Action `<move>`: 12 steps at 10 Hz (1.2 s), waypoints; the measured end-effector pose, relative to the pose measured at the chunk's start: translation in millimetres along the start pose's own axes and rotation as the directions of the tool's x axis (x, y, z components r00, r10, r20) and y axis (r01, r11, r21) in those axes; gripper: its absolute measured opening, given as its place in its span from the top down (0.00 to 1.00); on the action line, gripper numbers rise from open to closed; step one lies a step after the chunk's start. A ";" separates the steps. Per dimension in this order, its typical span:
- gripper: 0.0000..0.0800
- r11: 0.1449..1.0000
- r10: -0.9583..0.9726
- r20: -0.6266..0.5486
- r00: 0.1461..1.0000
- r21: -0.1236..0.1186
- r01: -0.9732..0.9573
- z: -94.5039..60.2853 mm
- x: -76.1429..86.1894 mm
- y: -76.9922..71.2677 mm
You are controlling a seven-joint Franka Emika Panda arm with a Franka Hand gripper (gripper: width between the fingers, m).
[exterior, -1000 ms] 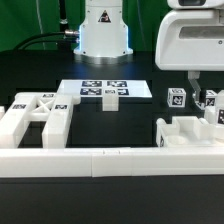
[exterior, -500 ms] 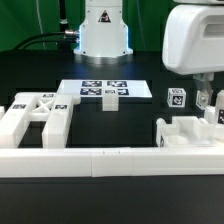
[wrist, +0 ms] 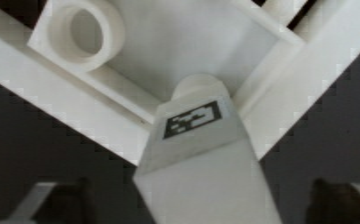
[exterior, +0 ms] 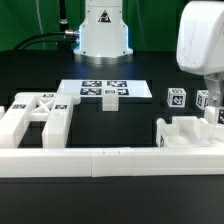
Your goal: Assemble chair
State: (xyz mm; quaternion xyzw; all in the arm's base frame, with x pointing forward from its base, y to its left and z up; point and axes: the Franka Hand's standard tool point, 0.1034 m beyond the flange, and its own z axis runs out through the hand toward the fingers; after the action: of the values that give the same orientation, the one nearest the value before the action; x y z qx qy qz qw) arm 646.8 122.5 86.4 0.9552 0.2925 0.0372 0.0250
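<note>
The chair is in loose white pieces. An X-braced panel (exterior: 33, 112) lies at the exterior view's left, and a frame piece (exterior: 188, 131) stands at its right. Two small tagged cubes (exterior: 177, 98) (exterior: 203, 98) stand behind that frame. My gripper (exterior: 213, 92) hangs over a post at the right, its fingers mostly hidden under the white housing and cut off by the picture's edge. In the wrist view a tagged square post (wrist: 195, 118) runs between the dark fingers (wrist: 44, 202). My gripper (wrist: 195, 208) is open, with a gap on each side of the post. Slanted frame bars and a round hole (wrist: 79, 35) lie beyond.
The marker board (exterior: 103, 90) lies flat at the table's middle back. A long low white border rail (exterior: 100, 161) runs along the front. The robot's base (exterior: 103, 30) stands behind the marker board.
The gripper has shifted toward the exterior view's right, so that more of its housing is cut off by the picture's edge. The chair pieces have not moved.
</note>
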 end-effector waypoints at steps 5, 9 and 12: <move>0.64 0.996 0.090 -0.006 0.996 0.015 -0.089 0.7 -0.7 4.1; 0.64 0.831 0.554 -0.004 0.833 0.062 -0.552 1.9 -0.1 4.5; 0.64 0.695 0.717 0.007 0.697 0.064 -0.716 2.2 -0.9 5.6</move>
State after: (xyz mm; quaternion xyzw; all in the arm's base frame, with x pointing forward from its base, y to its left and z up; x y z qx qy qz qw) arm 649.3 117.3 84.6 0.9936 -0.1011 0.0437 -0.0238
